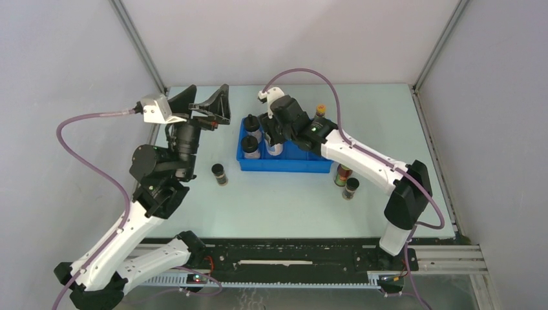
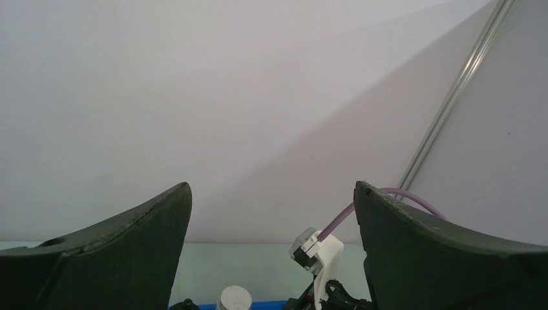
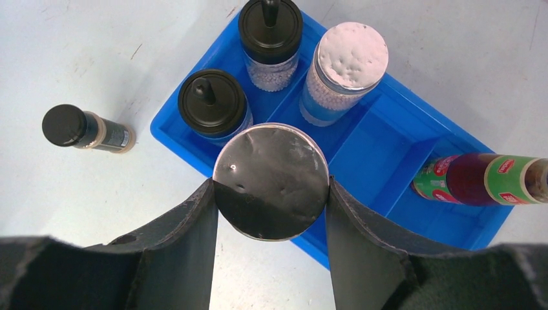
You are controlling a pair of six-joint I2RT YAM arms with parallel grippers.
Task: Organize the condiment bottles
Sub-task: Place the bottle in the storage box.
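My right gripper [image 3: 271, 194] is shut on a condiment bottle [image 3: 271, 181] whose round lid lies in shadow, held over the near edge of the blue tray [image 3: 362, 139]. In the tray stand two black knob-capped bottles [image 3: 213, 103] [image 3: 270, 29] and a white-lidded bottle [image 3: 352, 55]. A red-green-labelled bottle [image 3: 478, 179] is at the tray's right end. A short black-lidded bottle [image 1: 220, 174] stands on the table left of the tray. My left gripper [image 1: 210, 103] is open and raised left of the tray, with nothing between its fingers.
Right of the tray's front corner, a red-green-labelled bottle [image 1: 342, 174] and a short black-lidded one [image 1: 351, 188] stand by my right arm. An orange cap [image 1: 320, 111] shows behind that arm. Grey walls enclose the table [image 1: 284, 206].
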